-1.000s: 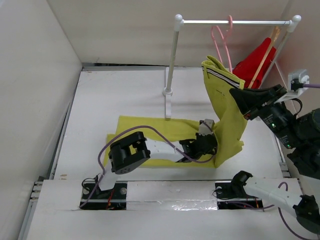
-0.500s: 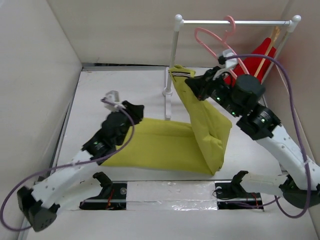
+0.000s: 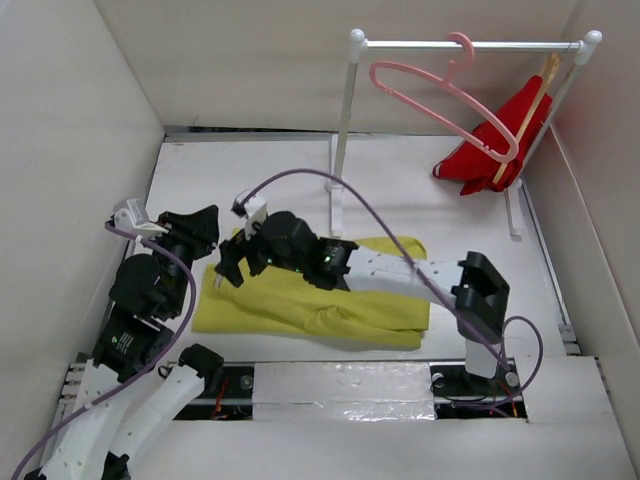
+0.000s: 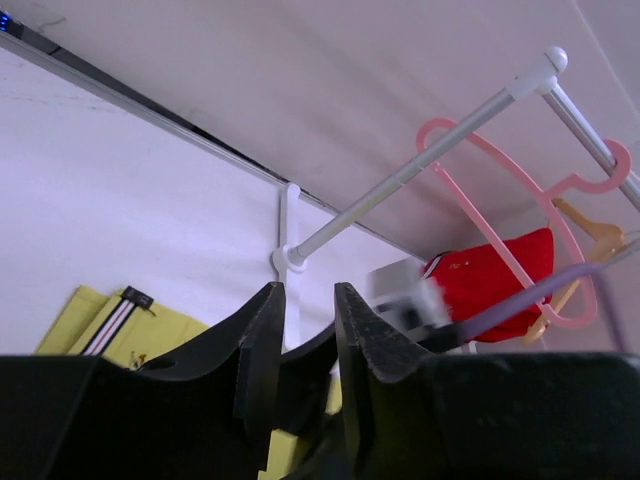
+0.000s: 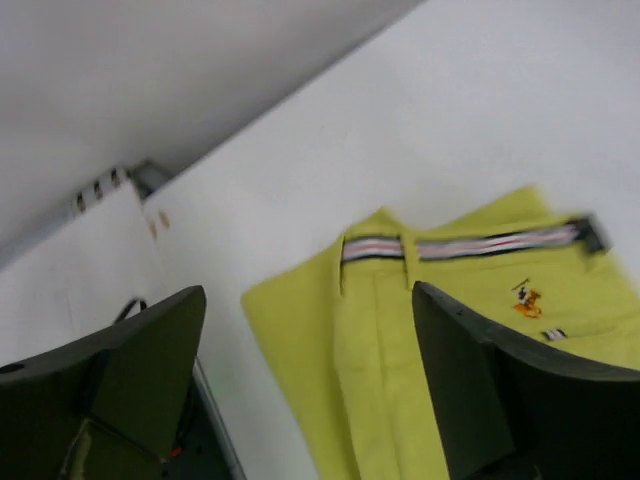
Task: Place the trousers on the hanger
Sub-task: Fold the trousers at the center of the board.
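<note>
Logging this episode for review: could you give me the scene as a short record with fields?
trousers: folded flat on the table, not hung
hanger: pink, empty, hooked on the rail
right hand: open, empty, above the trousers' waistband end
left hand: slightly open, empty, left of the trousers
red garment: on wooden hanger at rail's right end

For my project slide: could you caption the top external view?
Trousers lie on the table under the open right gripper; the pink hanger hangs bare on the rail.
</note>
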You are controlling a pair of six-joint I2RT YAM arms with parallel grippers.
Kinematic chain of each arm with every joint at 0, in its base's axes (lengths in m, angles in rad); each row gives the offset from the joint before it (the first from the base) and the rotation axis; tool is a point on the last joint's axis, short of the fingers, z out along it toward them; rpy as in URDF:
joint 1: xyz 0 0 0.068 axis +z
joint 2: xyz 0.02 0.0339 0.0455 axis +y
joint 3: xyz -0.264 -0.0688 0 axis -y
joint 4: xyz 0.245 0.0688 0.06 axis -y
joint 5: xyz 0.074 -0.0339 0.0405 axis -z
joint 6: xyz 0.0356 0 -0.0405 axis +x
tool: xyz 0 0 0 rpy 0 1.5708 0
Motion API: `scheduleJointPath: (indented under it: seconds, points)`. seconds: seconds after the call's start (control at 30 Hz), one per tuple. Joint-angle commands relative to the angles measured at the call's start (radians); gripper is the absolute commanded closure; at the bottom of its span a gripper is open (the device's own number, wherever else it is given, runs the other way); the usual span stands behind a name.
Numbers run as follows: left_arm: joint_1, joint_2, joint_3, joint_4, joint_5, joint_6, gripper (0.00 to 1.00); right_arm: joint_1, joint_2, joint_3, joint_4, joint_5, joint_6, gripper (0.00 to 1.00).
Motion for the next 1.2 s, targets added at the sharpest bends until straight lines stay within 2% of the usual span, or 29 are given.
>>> scheduleJointPath:
  seconds: [0.0, 0.1, 0.17, 0.2, 0.23, 0.27, 0.3, 0.33, 0.37, 0.4, 0.47, 0.5, 0.6, 0.7, 0.77, 0.87, 1.0, 1.03, 1.17]
  points:
    - [0.004, -0.047, 0.001, -0.057, -0.042, 0.007, 0.75, 0.011, -0.004, -0.004, 0.169, -0.063, 0.059, 0.03]
    - [0.004, -0.082, -0.057, -0.057, -0.037, -0.012, 0.72, 0.002, -0.105, -0.134, 0.200, -0.063, 0.040, 0.02]
    - [0.004, -0.095, -0.134, -0.019, 0.004, -0.032, 0.71, -0.018, -0.180, -0.284, 0.225, -0.063, 0.021, 0.15]
    - [0.004, -0.095, -0.169, 0.007, 0.029, -0.049, 0.71, -0.018, -0.267, -0.341, 0.234, -0.052, 0.018, 0.24]
    - [0.004, -0.081, -0.247, 0.040, 0.096, -0.058, 0.71, -0.028, -0.315, -0.398, 0.233, -0.011, 0.017, 0.59]
    - [0.004, -0.066, -0.283, 0.111, 0.133, -0.068, 0.71, -0.039, -0.365, -0.522, 0.233, 0.010, 0.020, 0.80]
    - [0.004, -0.046, -0.316, 0.144, 0.167, -0.086, 0.71, -0.048, -0.415, -0.584, 0.236, 0.030, 0.026, 0.95]
    - [0.004, 0.006, -0.374, 0.216, 0.222, -0.094, 0.71, -0.059, -0.514, -0.710, 0.234, 0.061, 0.050, 1.00]
    - [0.004, 0.036, -0.398, 0.251, 0.239, -0.103, 0.71, -0.071, -0.563, -0.712, 0.231, 0.069, 0.061, 1.00]
    - [0.004, 0.065, -0.415, 0.288, 0.251, -0.112, 0.71, -0.096, -0.612, -0.833, 0.233, 0.072, 0.072, 1.00]
    - [-0.011, 0.152, -0.453, 0.392, 0.296, -0.128, 0.71, -0.119, -0.751, -0.944, 0.224, 0.095, 0.111, 1.00]
    - [-0.025, 0.181, -0.462, 0.419, 0.297, -0.132, 0.71, -0.131, -0.792, -1.042, 0.193, 0.102, 0.127, 1.00]
    - [-0.066, 0.298, -0.493, 0.517, 0.271, -0.152, 0.71, -0.202, -0.953, -1.164, 0.103, 0.155, 0.190, 1.00]
    - [-0.066, 0.424, -0.518, 0.581, 0.268, -0.184, 0.70, -0.321, -1.087, -1.290, 0.067, 0.158, 0.251, 1.00]
    - [-0.066, 0.484, -0.539, 0.572, 0.196, -0.216, 0.70, -0.433, -1.114, -1.360, 0.090, 0.110, 0.257, 0.99]
    - [-0.053, 0.464, -0.591, 0.557, 0.150, -0.287, 0.70, -0.573, -1.049, -1.390, 0.171, 0.008, 0.225, 0.98]
    - [-0.040, 0.329, -0.671, 0.502, 0.075, -0.361, 0.69, -0.673, -0.781, -1.332, 0.352, -0.129, 0.169, 0.97]
    - [-0.028, 0.268, -0.685, 0.485, 0.054, -0.394, 0.69, -0.683, -0.654, -1.309, 0.383, -0.179, 0.164, 0.97]
    - [0.003, 0.133, -0.751, 0.376, 0.023, -0.431, 0.68, -0.717, -0.366, -1.195, 0.545, -0.330, 0.139, 0.98]
